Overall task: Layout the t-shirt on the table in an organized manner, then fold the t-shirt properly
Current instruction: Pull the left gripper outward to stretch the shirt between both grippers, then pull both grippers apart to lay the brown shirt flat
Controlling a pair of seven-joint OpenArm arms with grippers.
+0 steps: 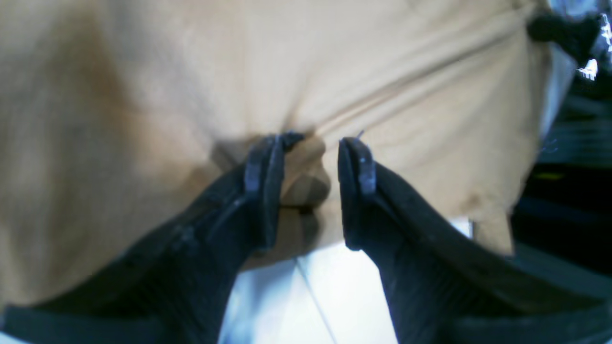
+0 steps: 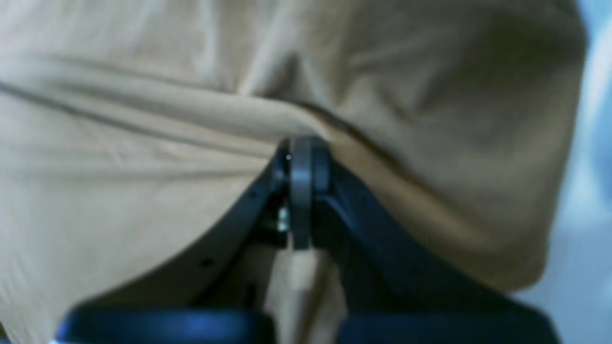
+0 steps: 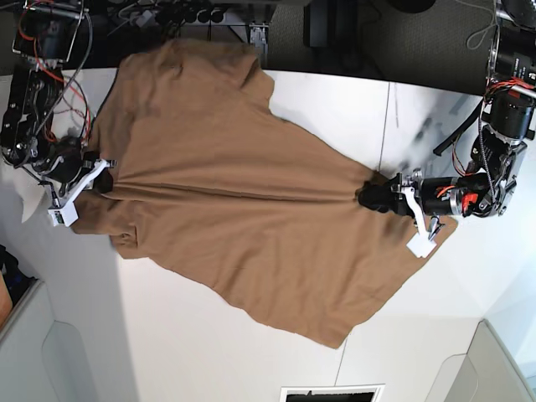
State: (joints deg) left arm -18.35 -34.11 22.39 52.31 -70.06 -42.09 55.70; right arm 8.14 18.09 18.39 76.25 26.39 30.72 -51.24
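Table (image 3: 209, 352): white, matte, a thin dark seam running across near the base view's right. Far edge meets dark clutter of cables and gear; pale panels sit at the near corners.

Shirt (image 3: 234, 209): tan, spread across most of the table, one part hanging over the far edge. A crease runs straight between the two arms. Outline ragged; lower corner sticks out toward the near side. Layout not finished, folding not begun, I judge.

Left gripper (image 1: 308, 153): jaws part-way apart, nothing gripped between them; creases run through the shirt beneath.

Right gripper (image 2: 302, 157): jaws pressed fully together, a thin fold of shirt caught at the tips, ridges radiating away.
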